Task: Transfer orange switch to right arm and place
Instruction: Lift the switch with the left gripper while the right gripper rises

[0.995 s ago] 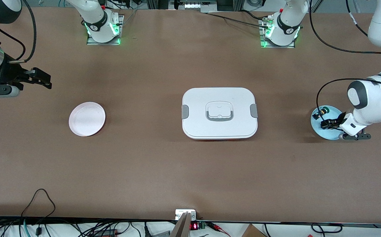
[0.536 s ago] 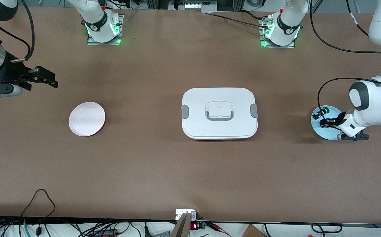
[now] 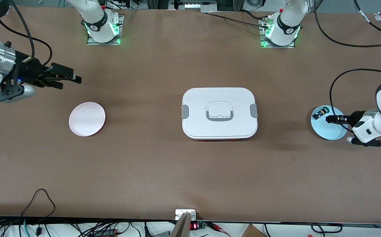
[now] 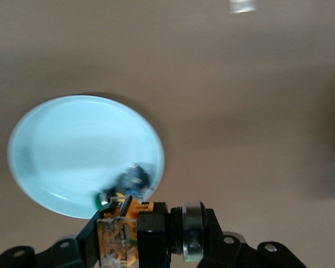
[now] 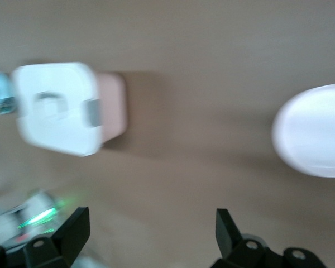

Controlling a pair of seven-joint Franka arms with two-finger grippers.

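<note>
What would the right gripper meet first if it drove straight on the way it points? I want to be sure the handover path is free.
Probably the table top: the open right gripper points mostly down. The white lidded box lies nearer the front camera than that line, though height is hard to judge.

left gripper [image 3: 329, 119] lifted orange switch [image 4: 118, 241] off blue plate [image 3: 328, 131] | right gripper [image 3: 68, 77] advanced toward table centre

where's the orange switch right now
The orange switch is clamped in the left gripper, lifted over the light blue plate at the left arm's end of the table, above the green switch that lies on the plate.
</note>
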